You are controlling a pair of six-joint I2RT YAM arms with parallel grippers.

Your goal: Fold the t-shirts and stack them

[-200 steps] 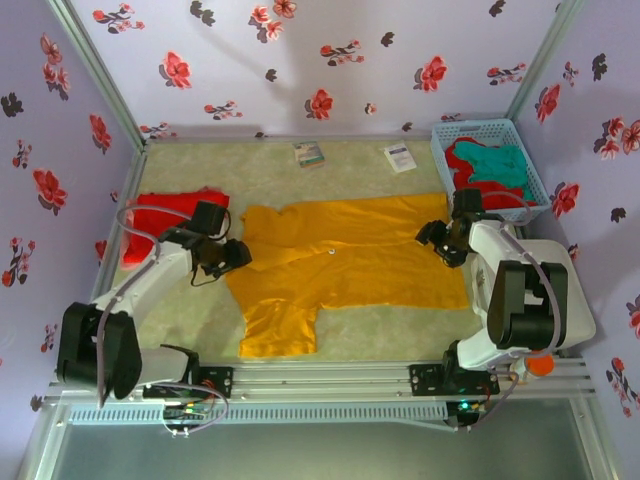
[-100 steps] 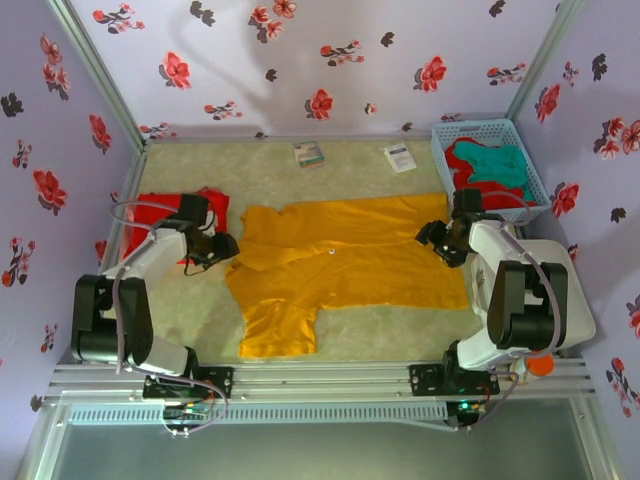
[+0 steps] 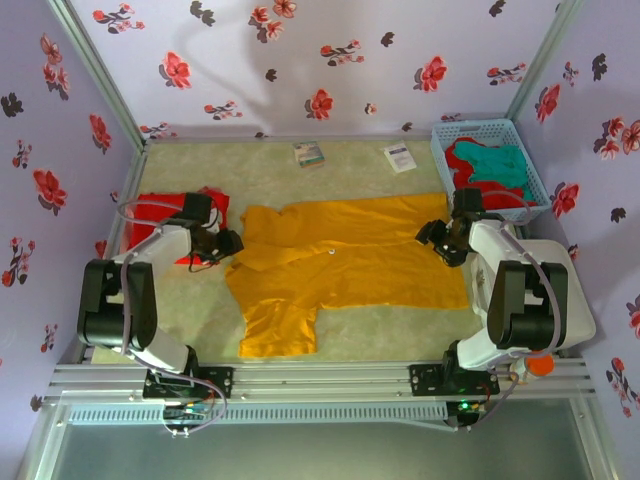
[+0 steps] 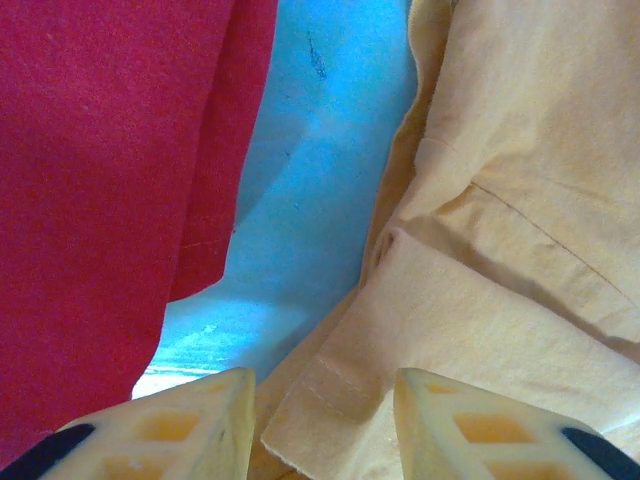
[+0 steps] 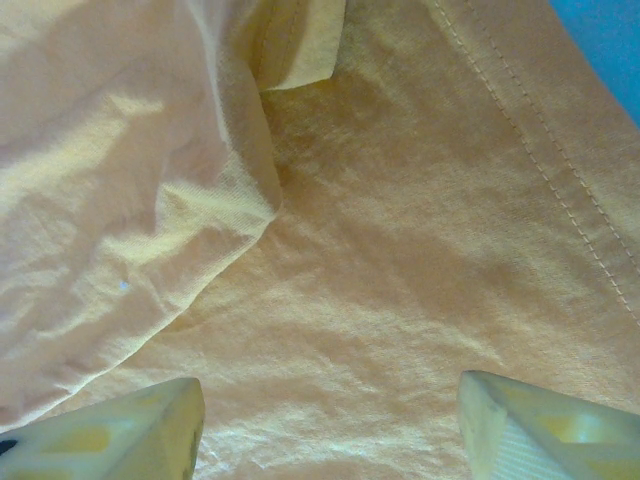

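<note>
The mustard-yellow t-shirt (image 3: 340,260) lies spread flat across the middle of the table. My left gripper (image 3: 228,243) sits low at its left sleeve. In the left wrist view this gripper (image 4: 325,400) is open, and the sleeve's stitched hem (image 4: 340,385) lies between its fingers (image 4: 190,425), unclamped. A folded red t-shirt (image 3: 160,215) (image 4: 100,200) lies just left of it. My right gripper (image 3: 435,240) (image 5: 330,420) hovers part open over the yellow t-shirt's right part (image 5: 400,250), holding nothing. One more red t-shirt (image 3: 468,160) and a teal t-shirt (image 3: 505,165) lie in the basket.
The blue mesh basket (image 3: 520,135) stands at the back right corner. Two small printed cards (image 3: 309,154) (image 3: 400,158) lie near the back wall. A strip of bare table (image 4: 310,180) separates the red and yellow cloth. Floral walls close in three sides.
My left gripper has shifted a little back and down to the yellow sleeve edge, and its jaws have narrowed slightly. The right arm has not moved.
</note>
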